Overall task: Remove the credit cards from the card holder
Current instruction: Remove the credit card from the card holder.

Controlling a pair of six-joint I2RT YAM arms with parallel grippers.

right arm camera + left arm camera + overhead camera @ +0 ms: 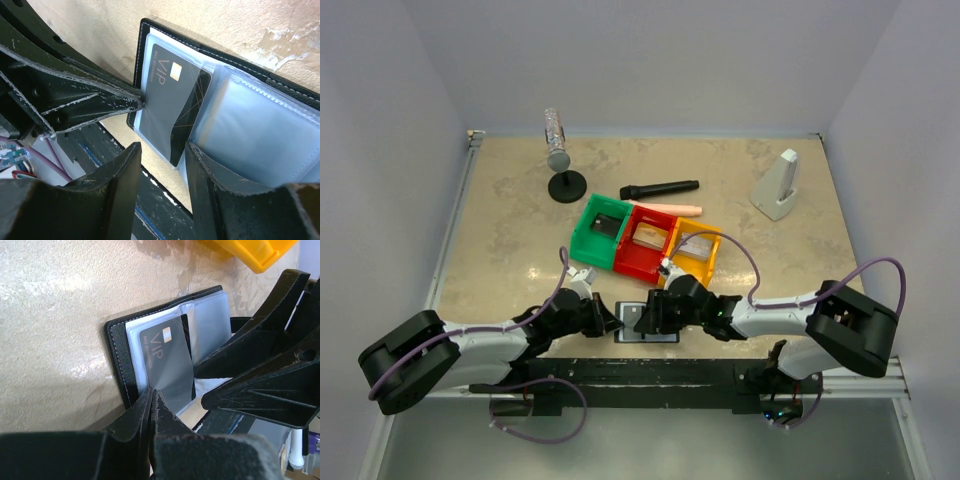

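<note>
The card holder lies open on the table near its front edge, between my two grippers. In the left wrist view its black cover frames clear sleeves, and the top sleeve holds a dark "VIP" credit card. My left gripper is shut, its tips pinched at the near edge of that sleeve. In the right wrist view the card lies beside a stack of clear sleeves. My right gripper is open, with one finger resting on the sleeve stack and the other off the holder's edge.
Green, red and yellow bins stand just behind the holder. Further back are a black marker-like stick, a pink stick, a grey cylinder on a black stand and a white wedge. A black rail runs along the front edge.
</note>
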